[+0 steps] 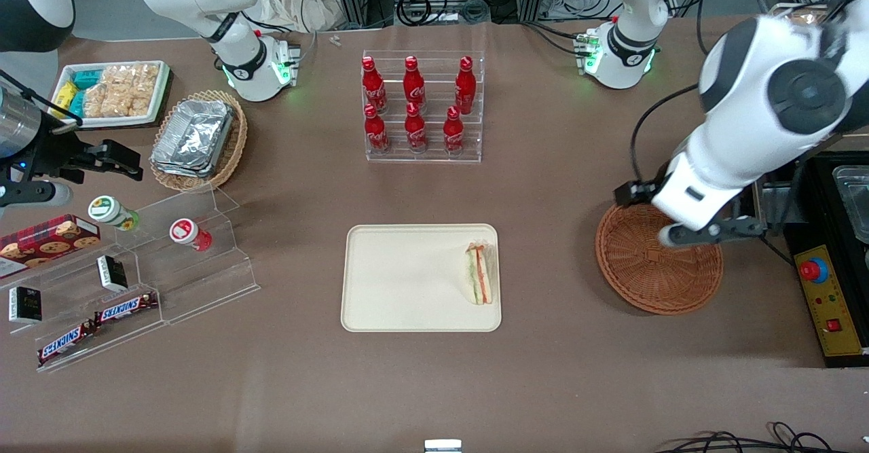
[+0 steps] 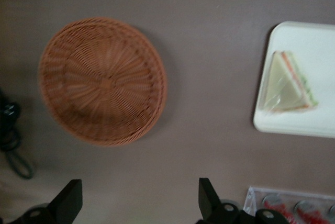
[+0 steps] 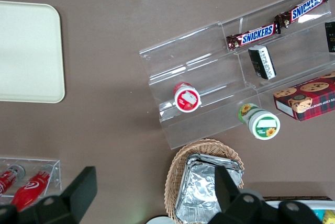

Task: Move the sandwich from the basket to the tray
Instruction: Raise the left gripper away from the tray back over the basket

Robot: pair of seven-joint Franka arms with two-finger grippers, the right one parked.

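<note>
The sandwich (image 1: 481, 274), a wrapped triangular wedge with orange and green filling, lies on the cream tray (image 1: 400, 283), at the tray's edge toward the working arm's end. It also shows in the left wrist view (image 2: 289, 84) on the tray (image 2: 319, 41). The round reddish-brown basket (image 1: 645, 280) holds nothing; it also shows in the left wrist view (image 2: 102, 80). My left gripper (image 1: 686, 216) hangs above the basket's rim, well off the table. In the left wrist view the gripper (image 2: 138, 203) is open and empty, with bare table between its fingers.
A clear rack of red cola bottles (image 1: 421, 106) stands farther from the camera than the tray. Toward the parked arm's end are an oval basket of foil containers (image 1: 197, 137), a white snack tray (image 1: 112, 93) and clear snack shelves (image 1: 136, 269). A black control box (image 1: 831, 297) is beside the round basket.
</note>
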